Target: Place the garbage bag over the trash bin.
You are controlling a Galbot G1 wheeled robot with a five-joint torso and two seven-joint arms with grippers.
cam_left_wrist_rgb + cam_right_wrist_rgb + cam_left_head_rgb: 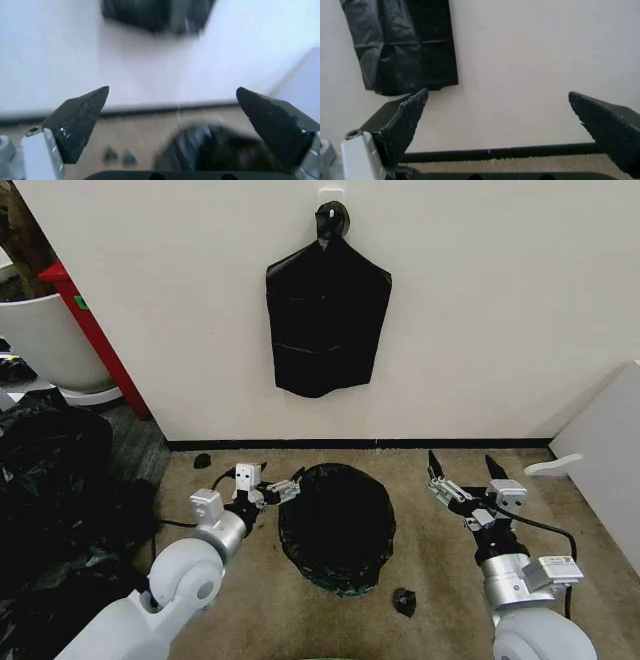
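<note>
Well, the garbage bag (336, 525) looks to be draped over the trash bin (334, 578) on the floor (440, 550), standing between the two arms just out from the wall (480, 310). From the head view all you really see is wrinkly black plastic spread into a round mouth, the skirt hanging down the sides; the cream bin underneath is wholly covered, so I can only judge it is there from the shape the bag holds.

The left gripper (284, 485) sits just beside the bag's left edge, about at rim height, fingers spread and holding nothing. In its own wrist view the dark mouth of the bag (210, 150) lies blurred below and between the open fingers (80, 123). That placement makes sense to me as a release position, close to the rim where the plastic would be tucked.

The right gripper (465, 470) is well apart from the bag on the other side, raised and pointing at the wall, also released and empty.

On the wall hangs the flat bundle of bags (328, 320) from a hook (331, 215), presumably the supply. A small black scrap (404, 601) lies near the bag's base, another (202, 460) near the skirting.

My guess is the covering is essentially done, though the far side of the rim cannot be checked from here.
</note>
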